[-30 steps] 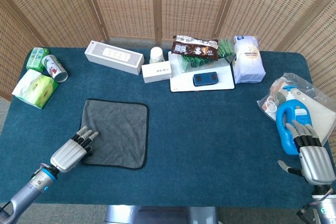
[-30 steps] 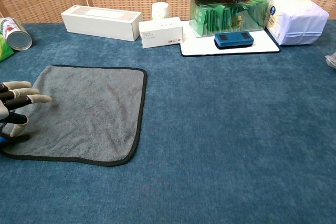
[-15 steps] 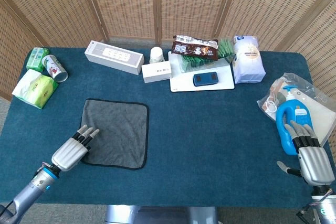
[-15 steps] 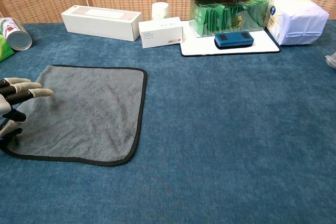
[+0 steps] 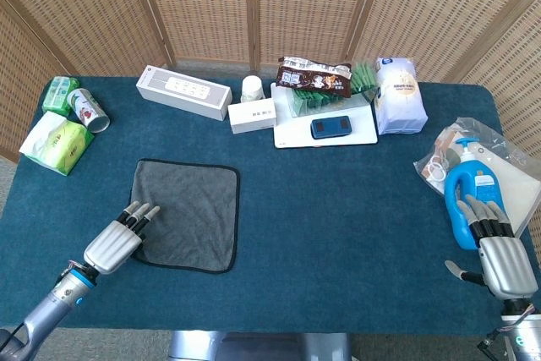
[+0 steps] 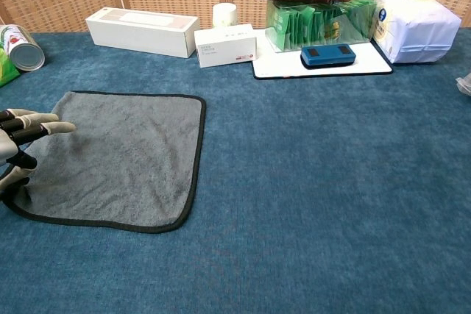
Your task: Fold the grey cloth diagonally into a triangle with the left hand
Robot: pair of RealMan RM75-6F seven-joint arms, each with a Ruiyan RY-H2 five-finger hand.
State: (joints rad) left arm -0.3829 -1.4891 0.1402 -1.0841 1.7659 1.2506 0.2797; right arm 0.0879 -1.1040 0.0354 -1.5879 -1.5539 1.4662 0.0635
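The grey cloth (image 5: 193, 209) with a black hem lies flat and unfolded on the blue table, left of centre; the chest view shows the cloth (image 6: 129, 156) too. My left hand (image 5: 120, 240) is at its near-left corner, fingers stretched out over the cloth's left edge. In the chest view the left hand (image 6: 20, 145) has its fingers laid above the cloth and the thumb apart below them, with nothing plainly held. My right hand (image 5: 500, 258) rests open at the far right, fingertips by a blue bottle (image 5: 467, 196). The chest view does not show it.
At the far left are a green tissue pack (image 5: 56, 143) and a can (image 5: 88, 110). Along the back stand a long white box (image 5: 183, 90), a small white box (image 5: 251, 116), a white tray (image 5: 325, 128) with a blue device, snack packs and a white bag (image 5: 396, 95).
My left hand has moved slightly forward over the cloth and its thumb has lifted toward the fingers. The cloth and right hand have not moved.
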